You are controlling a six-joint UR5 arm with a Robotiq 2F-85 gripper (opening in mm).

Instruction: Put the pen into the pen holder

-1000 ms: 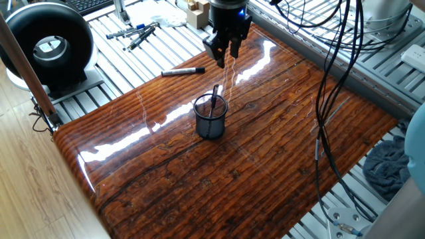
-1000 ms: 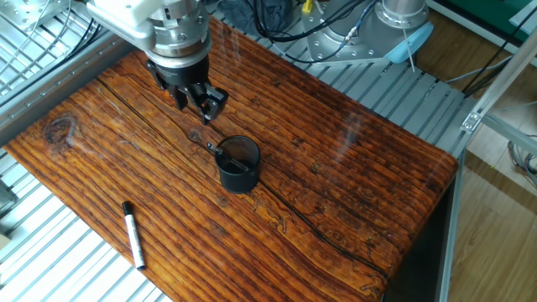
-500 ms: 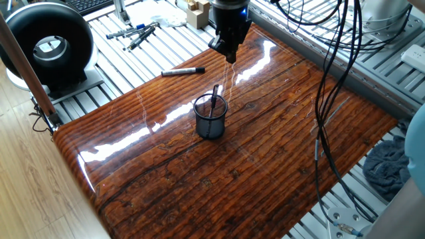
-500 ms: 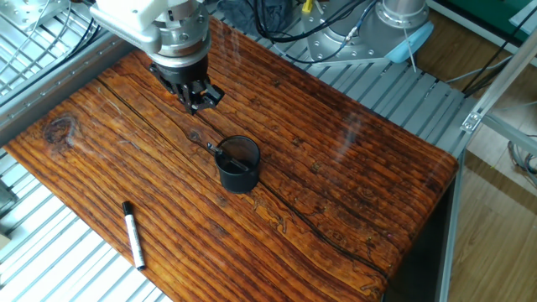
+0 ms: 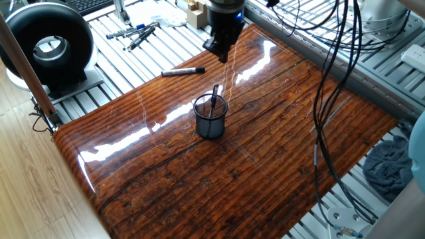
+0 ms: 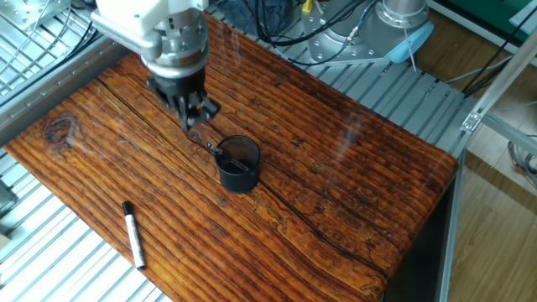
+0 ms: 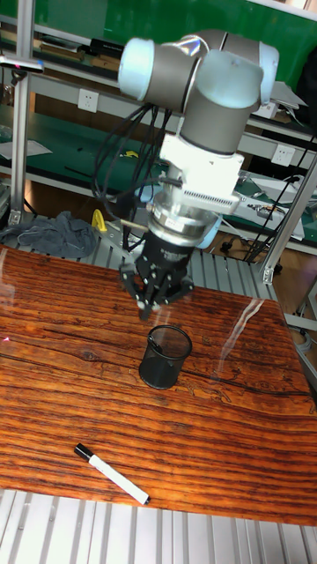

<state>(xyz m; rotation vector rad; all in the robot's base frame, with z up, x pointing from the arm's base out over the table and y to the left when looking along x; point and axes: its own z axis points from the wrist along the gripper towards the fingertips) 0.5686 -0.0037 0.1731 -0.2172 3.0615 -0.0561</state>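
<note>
Pen holder [image 5: 211,118] first: you have it upright near the middle of the glossy wooden table [image 5: 279,172], and every place below is given from it. A thin all-dark pen [image 5: 214,99] stands inside it, leaning against the rim with its top poking above the mesh.

You will find the pen [image 5: 183,71], the one with black ends and a pale barrel, lying flat on the wood, well apart from the pen holder. In one fixed view it lies beyond the cup and a little to the left, close to the table edge. In the other fixed view [image 6: 133,246] it lies below and left of the cup [image 6: 238,164]. The tall fixed view shows it [image 7: 112,474] in front of the cup [image 7: 165,355], again near the table's edge. Nothing touches it.

Your gripper [image 5: 222,58] hangs above the table, off to one side of the pen holder and higher than its rim, pointing down. Its fingers are pressed together with nothing between them; the other fixed view [image 6: 192,124] and the tall fixed view [image 7: 146,308] show the same narrow, empty tip. It touches neither the cup nor the pen.

Farther from the pen holder, off the wood on the slatted metal surface, you can see dark markers with blue parts [image 5: 136,33] and a round black ring-shaped device [image 5: 48,46].
</note>
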